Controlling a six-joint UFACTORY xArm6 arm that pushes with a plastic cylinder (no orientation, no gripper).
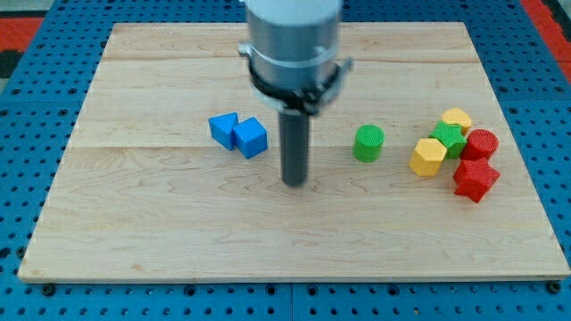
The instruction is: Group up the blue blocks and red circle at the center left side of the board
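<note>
Two blue blocks sit touching each other left of the board's middle: a blue triangle-like block (pixel 223 127) and a blue cube (pixel 251 137) to its right. The red circle (pixel 482 144) is at the view's far right, in a cluster with other blocks. My tip (pixel 293 182) rests on the board just right of and slightly below the blue cube, apart from it by a small gap. The green cylinder lies further to the tip's right.
A green cylinder (pixel 368 142) stands right of centre. The right cluster holds a yellow hexagon (pixel 428 157), a green block (pixel 449 139), a yellow block (pixel 457 119) and a red star-like block (pixel 475 179). The wooden board (pixel 134 223) lies on a blue pegboard.
</note>
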